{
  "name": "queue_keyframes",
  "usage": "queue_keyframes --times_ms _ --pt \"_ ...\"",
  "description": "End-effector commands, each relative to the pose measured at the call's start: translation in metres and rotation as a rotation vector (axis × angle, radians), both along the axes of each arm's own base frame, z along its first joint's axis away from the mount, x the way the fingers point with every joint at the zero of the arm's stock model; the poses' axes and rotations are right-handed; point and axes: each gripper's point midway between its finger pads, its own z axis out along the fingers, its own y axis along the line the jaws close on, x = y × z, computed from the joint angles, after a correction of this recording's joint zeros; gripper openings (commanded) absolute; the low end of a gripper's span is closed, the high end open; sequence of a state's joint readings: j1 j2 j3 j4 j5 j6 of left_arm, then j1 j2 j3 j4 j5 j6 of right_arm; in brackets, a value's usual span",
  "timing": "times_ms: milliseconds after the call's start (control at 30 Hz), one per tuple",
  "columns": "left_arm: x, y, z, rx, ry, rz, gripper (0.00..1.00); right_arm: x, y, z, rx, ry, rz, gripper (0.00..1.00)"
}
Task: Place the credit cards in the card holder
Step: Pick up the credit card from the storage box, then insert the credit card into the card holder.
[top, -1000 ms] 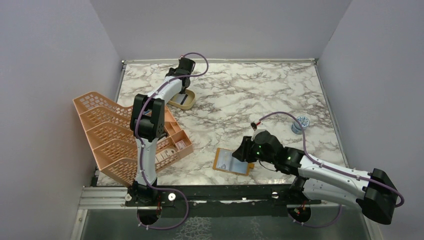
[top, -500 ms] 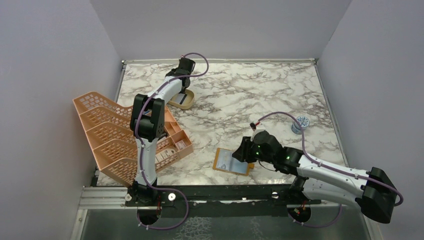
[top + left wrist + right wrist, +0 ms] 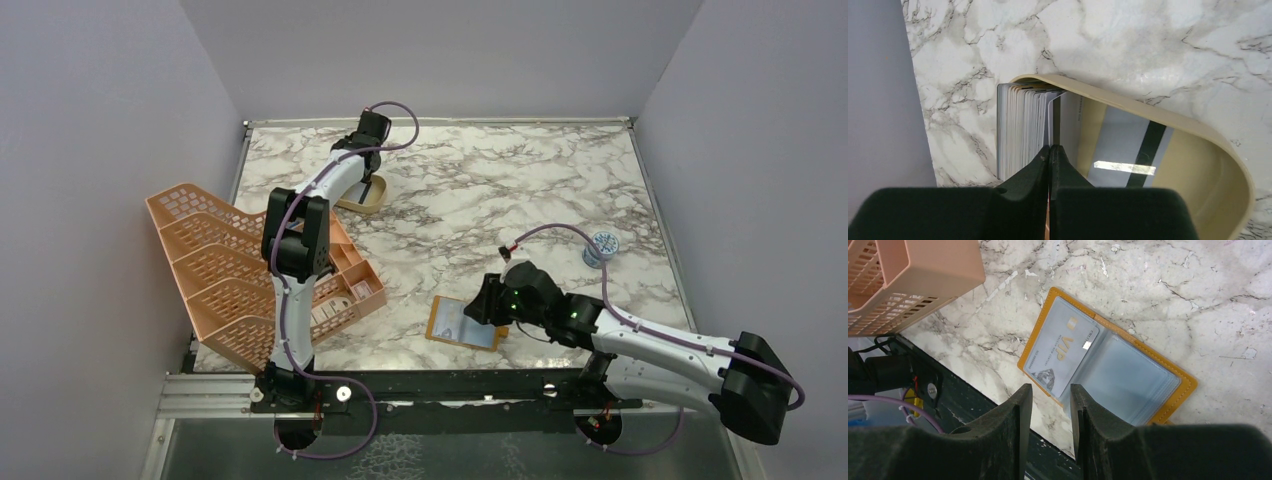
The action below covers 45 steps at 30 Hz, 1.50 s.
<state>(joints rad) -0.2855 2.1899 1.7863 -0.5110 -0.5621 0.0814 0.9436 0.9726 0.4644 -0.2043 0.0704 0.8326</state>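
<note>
A VIP card (image 3: 1063, 356) is sitting in the card holder (image 3: 1140, 385); my left fingers (image 3: 1030, 172) are pinching another credit card (image 3: 1050, 120) (far beyond it), right fingers (image 3: 1008, 425) spread.

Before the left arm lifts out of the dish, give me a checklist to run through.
1. Left tool shut on one of the upright credit cards in the dish: ok.
2. Only a single card pinched: cannot tell.
3. Card holder lying open, inside up: ok.
4. Pocket beside the VIP card looks empty: ok.
5. Right tool open above the holder's near edge, not touching it: ok.
</note>
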Motion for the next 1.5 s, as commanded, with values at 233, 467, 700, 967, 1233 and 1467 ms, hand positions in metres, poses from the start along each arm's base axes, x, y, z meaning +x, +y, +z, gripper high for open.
queue_keyframes --times_ms 233,467,700,967,1233,1467 --pt "-0.007 -0.03 0.039 -0.131 0.0 -0.038 0.0 0.004 0.005 0.017 0.041 -0.039 -0.009 0.34" --pt "-0.036 -0.066 0.063 -0.378 0.026 -0.104 0.0 0.003 -0.006 0.01 -0.003 -0.003 -0.057 0.32" --pt "-0.089 -0.128 0.088 -0.756 0.128 -0.264 0.0 0.001 -0.031 -0.008 -0.113 0.044 -0.14 0.31" --pt "-0.154 -0.186 0.099 -1.169 0.277 -0.416 0.0 0.005 -0.052 -0.017 -0.241 0.065 -0.217 0.3" --pt "-0.219 -0.204 0.081 -1.361 0.392 -0.416 0.0 0.004 -0.058 -0.035 -0.352 0.122 -0.238 0.29" --pt "-0.259 -0.21 0.062 -1.46 0.446 -0.389 0.0 0.011 -0.061 -0.035 -0.369 0.079 -0.241 0.29"
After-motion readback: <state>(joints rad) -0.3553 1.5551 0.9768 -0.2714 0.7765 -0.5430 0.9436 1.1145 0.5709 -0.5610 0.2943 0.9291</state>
